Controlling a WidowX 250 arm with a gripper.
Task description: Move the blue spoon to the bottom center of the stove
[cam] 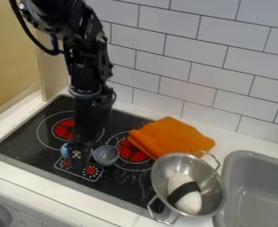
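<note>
Orange cloth (174,136) and steel pot (213,189) sit side by side; the spoon (106,156) has a round, greyish-blue bowl. Whether my tool (77,163) grips, I cannot tell.

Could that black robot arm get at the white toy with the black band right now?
Probably yes: the metal pot is open above the banded toy. The gripper hangs over the stove, so it would likely need to clear the pot's rim.

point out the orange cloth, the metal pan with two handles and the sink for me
orange cloth (179,138): camera view, middle of its folded top
metal pan (211,190): camera view, inner wall, right side
sink (253,195): camera view, bare inside of the basin
</note>
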